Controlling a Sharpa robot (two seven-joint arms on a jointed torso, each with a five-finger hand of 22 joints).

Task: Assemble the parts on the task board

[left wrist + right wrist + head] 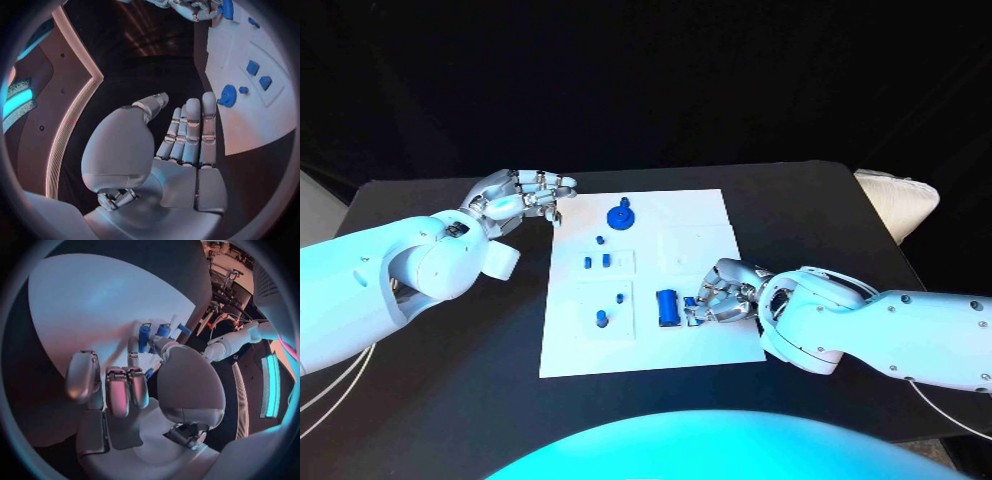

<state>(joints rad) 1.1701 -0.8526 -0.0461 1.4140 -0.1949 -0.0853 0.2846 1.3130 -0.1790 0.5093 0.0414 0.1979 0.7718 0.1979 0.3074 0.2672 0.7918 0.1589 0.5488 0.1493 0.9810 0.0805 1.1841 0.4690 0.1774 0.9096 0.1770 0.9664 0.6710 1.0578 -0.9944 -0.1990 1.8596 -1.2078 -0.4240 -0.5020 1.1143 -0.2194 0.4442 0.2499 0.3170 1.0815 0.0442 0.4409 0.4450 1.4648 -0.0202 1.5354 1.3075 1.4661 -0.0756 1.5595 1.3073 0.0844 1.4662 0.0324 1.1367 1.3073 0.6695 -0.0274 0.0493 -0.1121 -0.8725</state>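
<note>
1. Head view: my right hand [718,293] touches the blue cylinders [669,307] near the task board [707,212] front edge; whether it pinches them, I cannot tell.
2. Left hand [519,197] hovers spread, empty, off the board's far left corner.
3. Round part [622,214] and small pieces [596,262] look seated; cylinders judged outstanding.

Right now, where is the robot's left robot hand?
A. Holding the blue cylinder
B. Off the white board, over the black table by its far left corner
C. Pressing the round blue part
B: the left robot hand holds nothing, over the black table beside the task board.
</note>
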